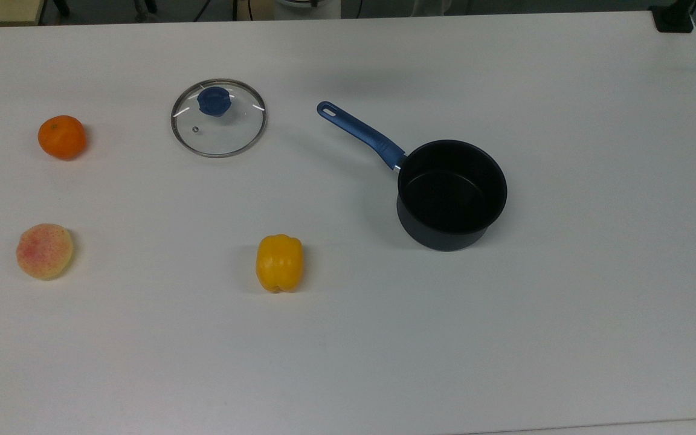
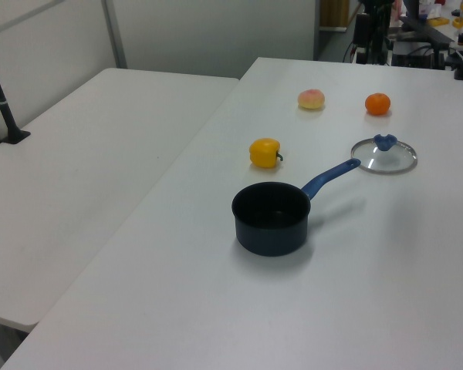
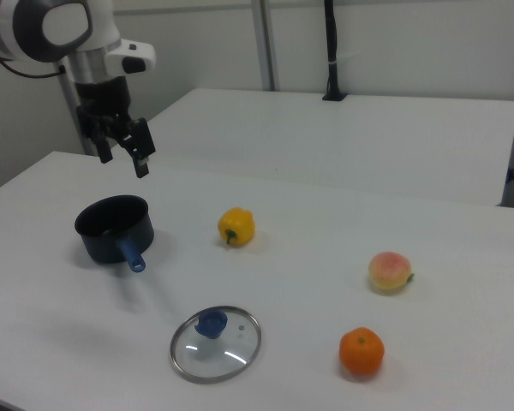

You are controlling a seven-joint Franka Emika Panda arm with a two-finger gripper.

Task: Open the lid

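Observation:
The lid (image 1: 227, 130) is a clear glass disc with a metal rim and a blue knob (image 1: 214, 101). It lies flat on the white table, apart from the saucepan, in the top view's upper left. It also shows as the lid (image 2: 383, 156) in the left view and the lid (image 3: 227, 344) in the right view. The dark saucepan (image 1: 452, 193) with a blue handle (image 1: 360, 134) stands uncovered. My gripper (image 3: 124, 163) hangs high over the table in the right view's upper left, open and with nothing in it, far from the lid.
An orange (image 1: 61, 137), a peach (image 1: 44, 251) and a yellow bell pepper (image 1: 280, 262) lie on the table (image 1: 505, 338). A second white table (image 2: 77, 154) adjoins it. A black post (image 3: 332, 47) stands at the back.

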